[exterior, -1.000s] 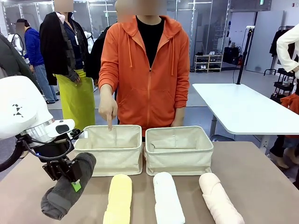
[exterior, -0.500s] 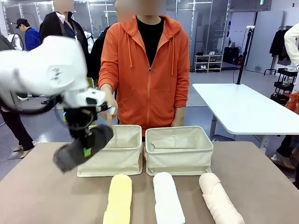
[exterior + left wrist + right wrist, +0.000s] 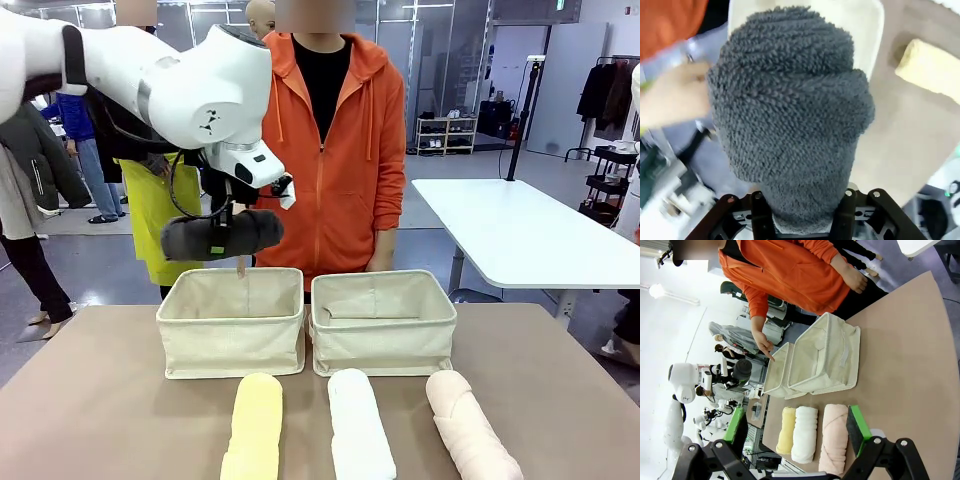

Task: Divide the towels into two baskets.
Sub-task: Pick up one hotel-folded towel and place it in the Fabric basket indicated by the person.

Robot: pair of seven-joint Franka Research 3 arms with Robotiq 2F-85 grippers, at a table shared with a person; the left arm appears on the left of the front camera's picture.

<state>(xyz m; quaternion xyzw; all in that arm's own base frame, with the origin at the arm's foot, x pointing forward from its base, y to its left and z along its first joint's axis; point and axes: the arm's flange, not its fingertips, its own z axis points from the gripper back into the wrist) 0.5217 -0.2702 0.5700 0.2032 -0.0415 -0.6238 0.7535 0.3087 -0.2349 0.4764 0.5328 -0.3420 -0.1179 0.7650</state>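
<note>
My left gripper (image 3: 217, 246) is shut on the dark grey towel (image 3: 222, 234), holding it level in the air just above the left basket (image 3: 232, 338). In the left wrist view the grey towel (image 3: 790, 115) bulges up between my fingers (image 3: 763, 221), with the basket's rim (image 3: 871, 35) beyond it. The right basket (image 3: 383, 342) stands beside the left one. The pale yellow towel (image 3: 253, 430), white towel (image 3: 358, 432) and pale pink towel (image 3: 468, 430) lie in a row in front of the baskets. My right gripper (image 3: 797, 432) is open, high above the table.
A person in an orange hoodie stands behind the baskets, one finger (image 3: 239, 266) pointing down into the left basket under the hanging towel. The brown table (image 3: 560, 380) has bare room at both sides. A white table (image 3: 510, 230) stands at the back right.
My left arm has carried the grey towel from low at the table's front left, up and to the right, to a spot over the left basket. The other towels have not moved.
</note>
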